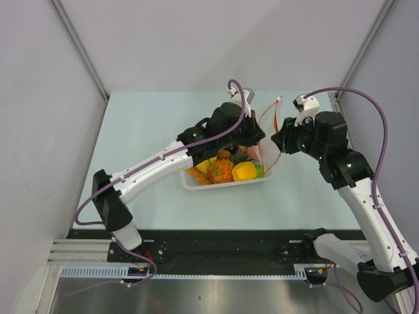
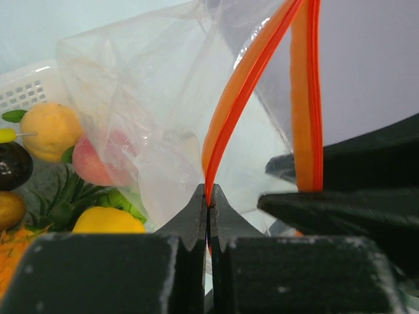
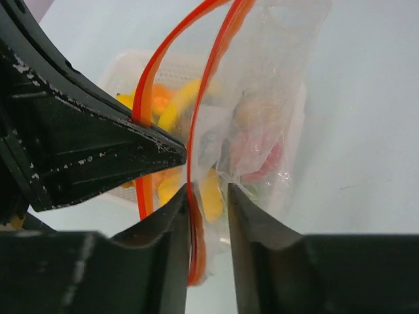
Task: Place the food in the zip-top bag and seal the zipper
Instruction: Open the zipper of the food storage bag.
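The clear zip-top bag (image 1: pixel 270 127) hangs between my two grippers over the right end of a white basket (image 1: pixel 196 184). The food (image 1: pixel 226 170), toy fruits in yellow, orange, green and red, lies in that basket. My left gripper (image 2: pixel 208 196) is shut on one side of the red-orange zipper (image 2: pixel 236 104), with the bag (image 2: pixel 144 98) spread above it. My right gripper (image 3: pixel 208 196) has the other zipper strip (image 3: pixel 191 131) between its jaws. That strip lies against the left finger, and a gap shows to the right finger. Fruit colours show through the bag (image 3: pixel 275 78).
The perforated basket (image 2: pixel 26 91) holds a peach-coloured fruit (image 2: pixel 52 131), a yellow one (image 2: pixel 108 221) and green leaves. The right gripper's black fingers (image 2: pixel 340 209) sit close beside my left jaws. Grey walls enclose the pale table (image 1: pixel 144 118) on three sides.
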{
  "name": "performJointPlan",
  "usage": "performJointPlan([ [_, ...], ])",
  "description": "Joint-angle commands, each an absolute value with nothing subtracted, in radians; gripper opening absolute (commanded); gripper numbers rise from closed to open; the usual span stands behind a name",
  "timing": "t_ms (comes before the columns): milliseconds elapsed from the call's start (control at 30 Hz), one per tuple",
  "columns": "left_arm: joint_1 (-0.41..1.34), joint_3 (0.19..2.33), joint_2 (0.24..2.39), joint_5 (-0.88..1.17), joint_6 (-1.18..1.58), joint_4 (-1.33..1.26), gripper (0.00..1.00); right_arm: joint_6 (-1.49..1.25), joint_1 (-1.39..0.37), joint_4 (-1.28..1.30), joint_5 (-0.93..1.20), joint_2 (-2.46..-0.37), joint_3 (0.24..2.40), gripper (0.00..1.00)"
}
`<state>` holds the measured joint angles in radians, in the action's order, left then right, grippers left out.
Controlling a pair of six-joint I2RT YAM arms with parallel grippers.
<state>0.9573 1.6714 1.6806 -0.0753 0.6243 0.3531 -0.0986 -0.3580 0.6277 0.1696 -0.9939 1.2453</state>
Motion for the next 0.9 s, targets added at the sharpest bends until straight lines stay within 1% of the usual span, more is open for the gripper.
performJointPlan([
  [0, 0.977, 1.715, 1.686, -0.045, 0.595, 0.304, 0.0, -0.081, -0.353, 0.618, 0.141, -0.989, 1.255, 0.14],
  [67, 0.977, 1.698, 1.669, -0.072, 0.574, 0.311, 0.0, -0.055, -0.347, 0.653, 0.106, -0.986, 1.27, 0.02],
  [100, 0.973, 1.687, 1.655, -0.09, 0.545, 0.314, 0.0, -0.04, -0.331, 0.701, 0.088, -0.983, 1.284, 0.0],
  [200, 0.94, 1.617, 1.602, -0.117, 0.512, 0.308, 0.0, 0.021, -0.282, 0.774, 0.011, -0.939, 1.281, 0.0],
  [267, 0.894, 1.553, 1.573, -0.085, 0.506, 0.287, 0.0, 0.066, -0.22, 0.793, -0.038, -0.891, 1.264, 0.0],
  [333, 0.861, 1.528, 1.568, -0.006, 0.502, 0.272, 0.0, 0.086, -0.171, 0.808, -0.067, -0.865, 1.269, 0.0],
  [400, 0.859, 1.519, 1.581, 0.099, 0.473, 0.255, 0.04, 0.098, -0.152, 0.831, -0.077, -0.862, 1.282, 0.0],
  [433, 0.861, 1.516, 1.588, 0.188, 0.471, 0.241, 0.05, 0.1, -0.146, 0.837, -0.077, -0.864, 1.298, 0.0],
  [467, 0.865, 1.514, 1.594, 0.218, 0.466, 0.226, 0.08, 0.104, -0.146, 0.845, -0.078, -0.864, 1.305, 0.0],
  [633, 0.891, 1.542, 1.669, 0.296, 0.422, 0.187, 0.12, 0.14, -0.141, 0.91, -0.127, -0.851, 1.324, 0.0],
  [733, 0.891, 1.574, 1.713, 0.36, 0.402, 0.176, 0.28, 0.124, -0.141, 0.937, -0.083, -0.83, 1.301, 0.0],
  [767, 0.891, 1.58, 1.716, 0.389, 0.391, 0.175, 0.39, 0.118, -0.141, 0.951, -0.075, -0.828, 1.293, 0.0],
  [800, 0.89, 1.582, 1.713, 0.408, 0.377, 0.176, 0.48, 0.111, -0.141, 0.954, -0.071, -0.833, 1.289, 0.0],
  [833, 0.89, 1.58, 1.698, 0.419, 0.359, 0.179, 0.68, 0.1, -0.141, 0.959, -0.071, -0.834, 1.286, 0.0],
  [867, 0.89, 1.562, 1.683, 0.426, 0.315, 0.186, 0.74, 0.097, -0.141, 0.959, -0.071, -0.834, 1.282, 0.0],
])
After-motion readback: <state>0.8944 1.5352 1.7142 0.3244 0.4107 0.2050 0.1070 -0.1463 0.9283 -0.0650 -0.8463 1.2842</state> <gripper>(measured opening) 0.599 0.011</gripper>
